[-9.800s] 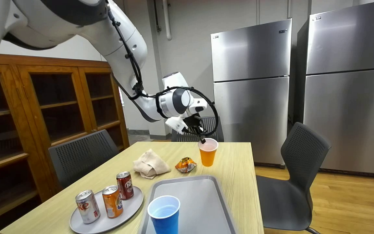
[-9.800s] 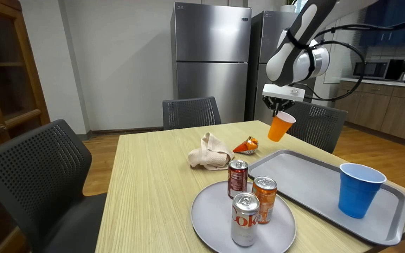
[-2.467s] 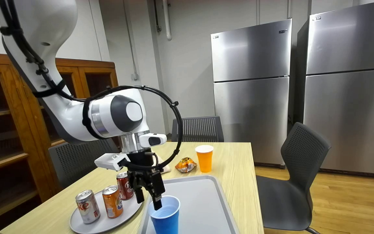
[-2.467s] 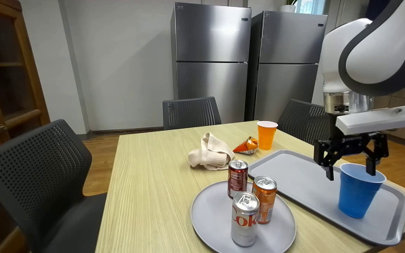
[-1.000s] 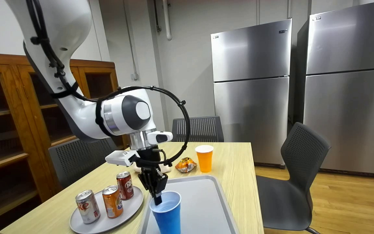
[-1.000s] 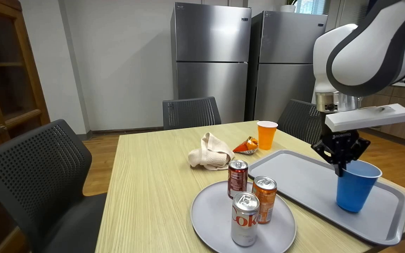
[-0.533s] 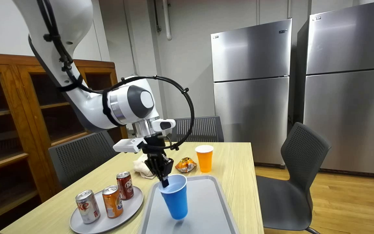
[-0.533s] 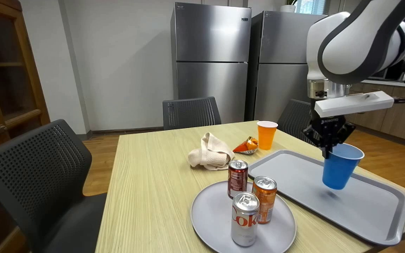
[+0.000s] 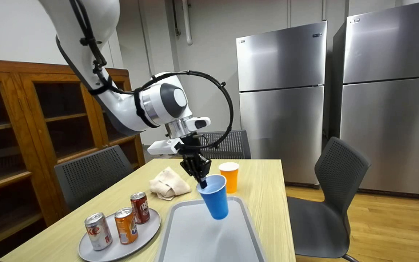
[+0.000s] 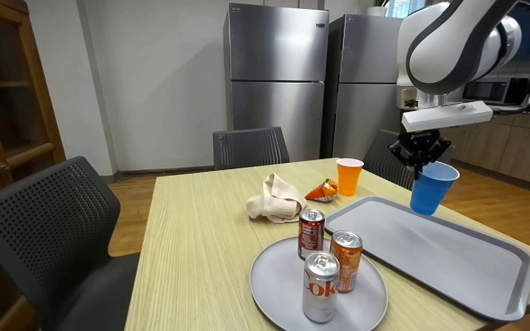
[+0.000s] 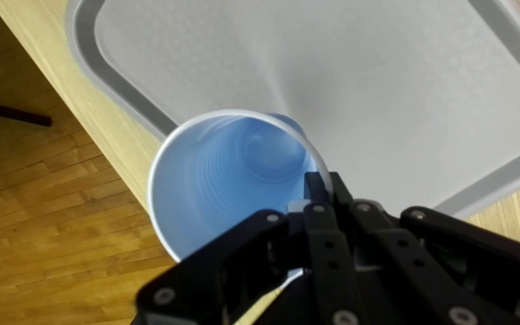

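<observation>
"Wrist view: what are the black jointed fingers (image 11: 327, 243) doing?"

"They are clamped on the wall of a white-rimmed blue plastic cup (image 11: 224, 180), one inside it, one outside."

"Where does that cup hang?"

"Below the fingers, tilted, and off the flat grey rectangular tray (image 10: 463, 257) in both exterior views."

"What else is near?"

"In an exterior view, an orange plastic cup (image 10: 349, 178) stands upright to the picture-left of the fingers. Lower left of them, three small metal cans (image 10: 345, 265) stand on a round grey plate (image 10: 272, 278), all on the pale wood-grain worktop (image 10: 200, 239)."
</observation>
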You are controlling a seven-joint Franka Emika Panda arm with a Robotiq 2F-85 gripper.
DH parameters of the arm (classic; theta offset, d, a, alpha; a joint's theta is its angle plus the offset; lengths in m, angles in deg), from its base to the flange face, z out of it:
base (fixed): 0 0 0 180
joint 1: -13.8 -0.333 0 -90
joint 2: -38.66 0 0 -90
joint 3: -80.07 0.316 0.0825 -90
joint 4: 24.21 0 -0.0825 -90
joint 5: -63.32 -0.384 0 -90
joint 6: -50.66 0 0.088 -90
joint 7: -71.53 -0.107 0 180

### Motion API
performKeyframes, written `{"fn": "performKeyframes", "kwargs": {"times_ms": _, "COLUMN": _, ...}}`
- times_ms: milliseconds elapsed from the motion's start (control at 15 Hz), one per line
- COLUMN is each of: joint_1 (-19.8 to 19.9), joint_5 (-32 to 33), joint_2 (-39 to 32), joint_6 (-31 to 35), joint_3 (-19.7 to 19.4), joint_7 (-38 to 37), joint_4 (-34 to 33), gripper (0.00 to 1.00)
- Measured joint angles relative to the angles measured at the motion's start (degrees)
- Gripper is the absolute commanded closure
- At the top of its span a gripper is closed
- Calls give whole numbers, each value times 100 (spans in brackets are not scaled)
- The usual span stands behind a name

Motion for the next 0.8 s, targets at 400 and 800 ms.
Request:
{"fn": "performKeyframes", "kwargs": {"times_ms": 400, "joint_1": 71, "joint_5": -177, "joint_2": -853, "joint_6": 6, "joint_3": -336, "joint_7": 184, "joint_4": -1043, "gripper": 99}}
{"fn": "performKeyframes", "kwargs": {"times_ms": 800, "joint_1": 243, "joint_5": -971, "joint_2": -1757, "joint_6": 1, "joint_3": -446, "joint_7": 729, "joint_4": -2144, "gripper": 99}}
